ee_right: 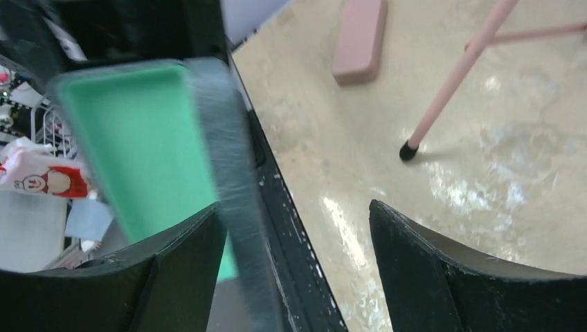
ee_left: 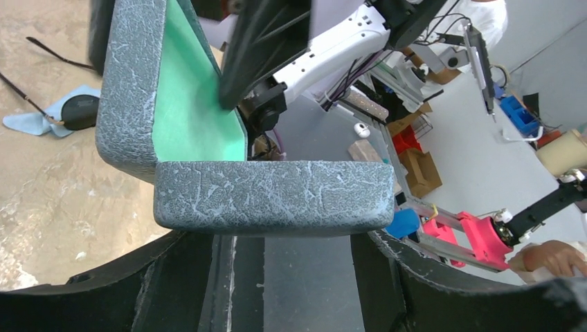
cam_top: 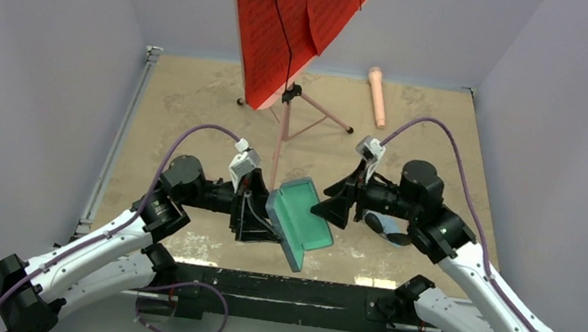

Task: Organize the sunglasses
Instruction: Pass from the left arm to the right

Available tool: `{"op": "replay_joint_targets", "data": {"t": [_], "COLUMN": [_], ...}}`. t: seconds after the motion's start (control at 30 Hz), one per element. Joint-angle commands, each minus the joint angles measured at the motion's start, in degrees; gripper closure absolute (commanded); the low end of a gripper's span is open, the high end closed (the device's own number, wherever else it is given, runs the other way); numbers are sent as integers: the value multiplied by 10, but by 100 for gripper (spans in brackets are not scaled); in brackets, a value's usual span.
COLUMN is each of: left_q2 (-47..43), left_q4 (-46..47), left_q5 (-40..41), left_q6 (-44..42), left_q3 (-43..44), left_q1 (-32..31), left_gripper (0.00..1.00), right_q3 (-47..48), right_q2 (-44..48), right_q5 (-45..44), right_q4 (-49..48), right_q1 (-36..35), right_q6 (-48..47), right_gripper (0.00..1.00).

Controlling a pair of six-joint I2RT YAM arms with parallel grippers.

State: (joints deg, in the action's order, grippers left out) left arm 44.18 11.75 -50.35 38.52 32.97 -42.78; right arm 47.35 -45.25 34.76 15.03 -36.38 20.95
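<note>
A grey-blue case (cam_top: 306, 214) with green lining hangs open and tilted above the table's near edge. My left gripper (cam_top: 264, 213) is shut on its lower half, which spans the space between the fingers in the left wrist view (ee_left: 270, 194). My right gripper (cam_top: 328, 208) stands open at the case's raised half. One finger (ee_right: 173, 263) lies against the green inside (ee_right: 138, 138), and the case wall passes between the jaws. A black pair of sunglasses (cam_top: 385, 225) with thin arms lies on the table under the right arm, also seen in the left wrist view (ee_left: 79, 111).
The sunglasses rest on a light blue cloth (ee_left: 41, 121). A pink oblong case (cam_top: 377, 96) lies at the left of the table. A red music stand (cam_top: 295, 22) on a pink tripod (ee_right: 450, 76) stands at the back centre. Grey walls enclose the table.
</note>
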Motion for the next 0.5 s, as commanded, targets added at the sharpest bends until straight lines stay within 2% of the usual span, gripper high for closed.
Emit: {"op": "replay_joint_targets", "data": {"t": [0.0, 0.07, 0.1, 0.17, 0.2, 0.23, 0.27, 0.3, 0.33, 0.43, 0.47], "left_q2": [-14, -12, -11, -12, -14, -17, -22, -28, -36, -72, -88], "left_q4": [67, 57, 52, 37, 22, -2, -28, -63, -99, -218, -270], "left_q5": [-15, -10, -9, -4, 1, 10, 24, 40, 58, 140, 194], "left_q6": [18, 13, 11, 7, 2, -5, -11, -18, -25, -32, -28], "left_q3": [3, 5, 6, 10, 13, 18, 26, 36, 40, 51, 55], "left_q1": [1, 1, 0, 1, 0, 1, 1, 1, 1, 1, 1], "left_gripper": [100, 100, 100, 100, 97, 80, 52, 17, 2, 0, 0], "right_q3": [-22, -33, -37, -39, -36, -31, -23, -11, 3, 52, 71], "right_q2": [-30, -32, -32, -26, -21, -15, -9, -3, 0, -17, -29], "right_q5": [69, 104, 116, 108, 92, 78, 60, 32, -2, -150, -220], "right_q4": [-50, -85, -97, -99, -87, -70, -50, -20, 15, 139, 167], "right_q1": [-11, -24, -28, -31, -31, -31, -31, -31, -31, -31, -31], "right_q6": [-8, -1, 1, 7, 1, -13, -29, -49, -72, -136, -161], "right_gripper": [24, 29, 37, 68, 81, 88, 91, 93, 93, 94, 93]}}
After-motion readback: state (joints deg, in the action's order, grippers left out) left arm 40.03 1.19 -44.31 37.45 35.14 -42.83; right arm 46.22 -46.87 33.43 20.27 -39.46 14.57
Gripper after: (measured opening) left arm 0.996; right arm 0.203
